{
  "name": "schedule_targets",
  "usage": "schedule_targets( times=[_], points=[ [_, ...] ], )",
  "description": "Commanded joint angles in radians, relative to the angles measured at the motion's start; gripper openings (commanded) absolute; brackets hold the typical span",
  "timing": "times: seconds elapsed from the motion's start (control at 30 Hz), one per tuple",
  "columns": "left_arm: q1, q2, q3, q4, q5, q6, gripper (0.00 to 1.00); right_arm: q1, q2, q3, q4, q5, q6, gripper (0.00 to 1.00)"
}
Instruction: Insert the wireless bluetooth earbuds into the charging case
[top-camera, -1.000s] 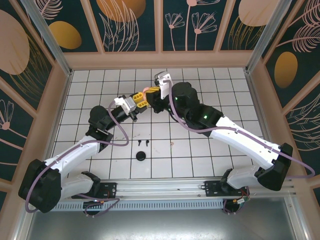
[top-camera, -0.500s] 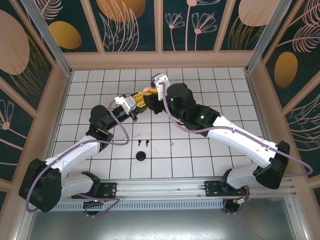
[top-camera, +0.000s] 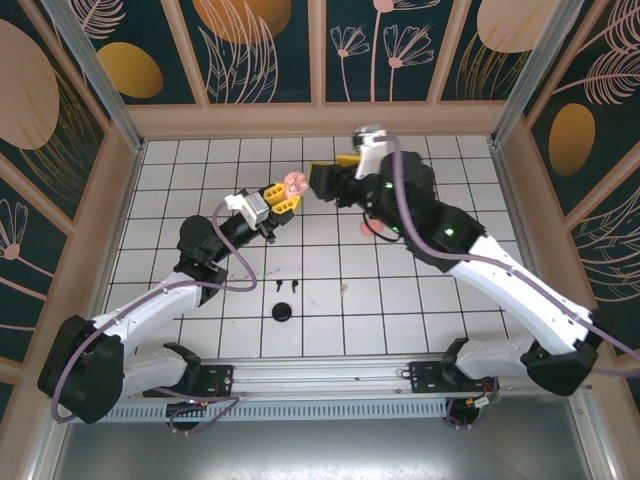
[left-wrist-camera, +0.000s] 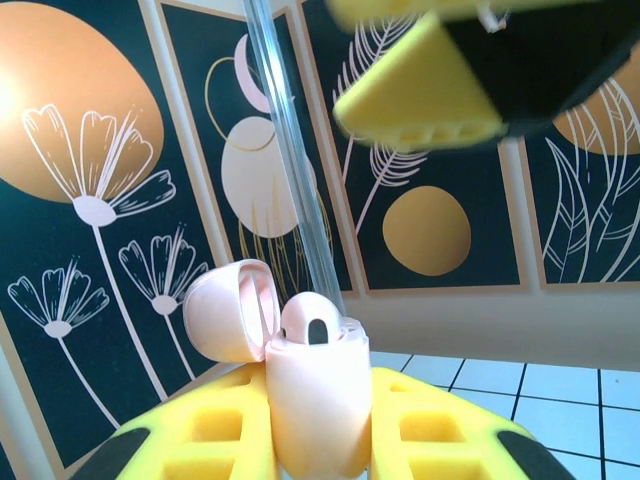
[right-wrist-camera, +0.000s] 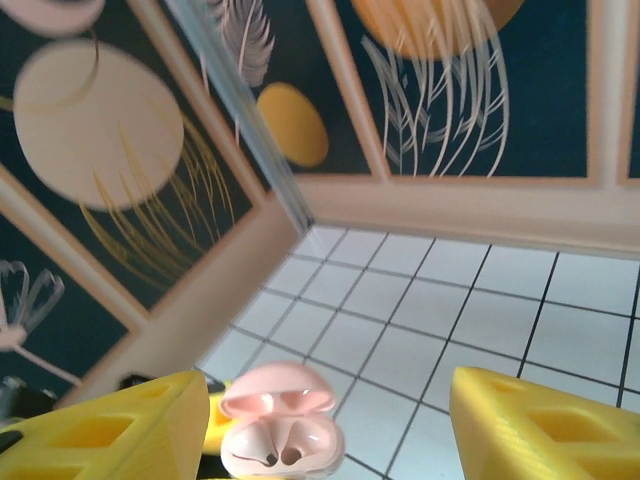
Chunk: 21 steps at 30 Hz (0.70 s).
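**Top external view: pink case gripped aloft, right fingers spread**

Top external view lays out the whole counter (top-camera: 440, 300). The left fingers (top-camera: 281, 197) are clenched on the pale pink charging case (top-camera: 293, 183) above the far middle tiles. The right fingers (top-camera: 345, 160) stand near it on its right, apart from it. Well nearer the arm bases, the left black earbud (top-camera: 278, 286) and the right black earbud (top-camera: 295, 285) lie side by side on the tiles. A round black object (top-camera: 283, 313) sits just in front of them, and a tiny pinkish earbud (top-camera: 345, 287) lies off to their right. A small coral-pink object (top-camera: 371, 226) lies partly under the right arm; what it is cannot be told.

Left wrist view gives what the overhead cannot. The case stands upright between the yellow fingers with its lid swung back to the left. A seated earbud (left-wrist-camera: 312, 326) shows its pale head in one socket. One right finger hangs blurred at the top, in front of the painted wall panels (left-wrist-camera: 90, 150).

Right wrist view looks into the open case from the other side: lid raised, two sockets below it. Whether both sockets are filled cannot be told. Its own fingers are released, wide apart at either edge, with the case farther off in the gap and touching neither
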<state>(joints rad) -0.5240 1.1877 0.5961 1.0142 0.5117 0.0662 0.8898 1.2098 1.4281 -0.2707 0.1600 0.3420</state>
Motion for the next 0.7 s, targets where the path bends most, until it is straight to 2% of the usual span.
schedule_targets(
  times=[0.0,0.27,0.5,0.67],
  points=[
    [-0.008,0.006,-0.021,0.079,-0.015,-0.031,0.0,-0.036,-0.085,-0.044,-0.032,-0.003,0.139,0.66],
    [-0.008,-0.009,-0.057,0.113,-0.068,-0.057,0.0,-0.098,-0.161,-0.303,-0.18,0.019,0.335,0.65],
    [-0.008,-0.033,-0.078,0.114,-0.109,-0.117,0.0,-0.092,-0.06,-0.512,-0.233,-0.042,0.502,0.58],
    [-0.008,-0.058,-0.106,0.117,-0.138,-0.136,0.0,-0.051,0.043,-0.58,-0.244,-0.037,0.598,0.55]
  ],
)
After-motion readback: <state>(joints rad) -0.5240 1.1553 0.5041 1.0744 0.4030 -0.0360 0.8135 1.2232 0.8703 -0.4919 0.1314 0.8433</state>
